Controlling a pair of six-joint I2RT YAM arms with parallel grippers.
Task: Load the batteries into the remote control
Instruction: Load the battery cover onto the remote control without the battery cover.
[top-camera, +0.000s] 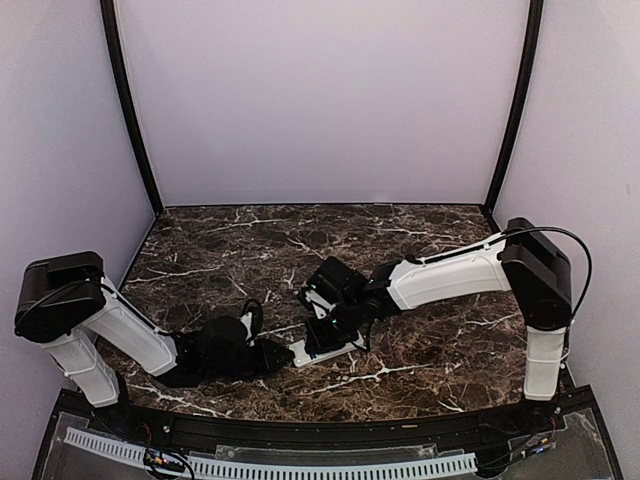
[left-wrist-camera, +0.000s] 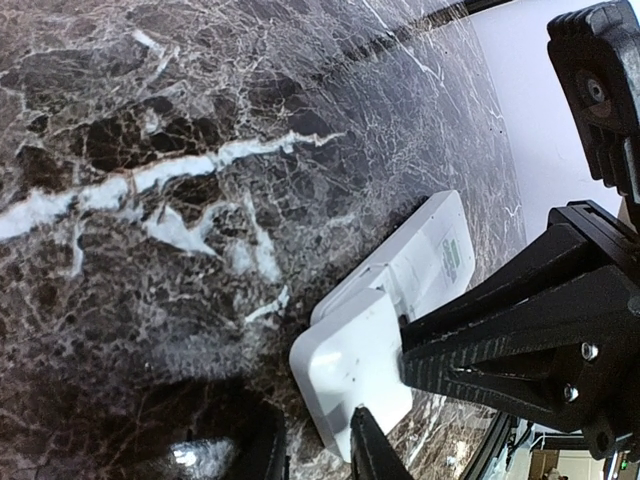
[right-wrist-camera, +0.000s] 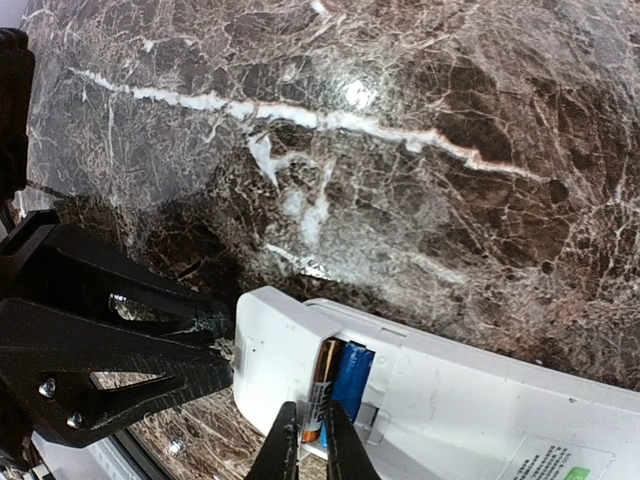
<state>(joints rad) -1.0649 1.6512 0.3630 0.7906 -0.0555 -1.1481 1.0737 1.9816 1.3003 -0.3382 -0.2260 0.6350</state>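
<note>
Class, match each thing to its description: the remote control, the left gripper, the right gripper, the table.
Things:
1 remote control
2 left gripper
3 right gripper
4 table

Descriptions:
A fingertips astride the tan battery
B dark marble, white veins
C white, battery compartment open
D gripping the remote's short end

Pairs: 1-C; 2-D; 3-A; 4-B

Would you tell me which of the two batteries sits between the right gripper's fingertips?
The tan battery, not the blue battery beside it, which lies just outside the right gripper.
</note>
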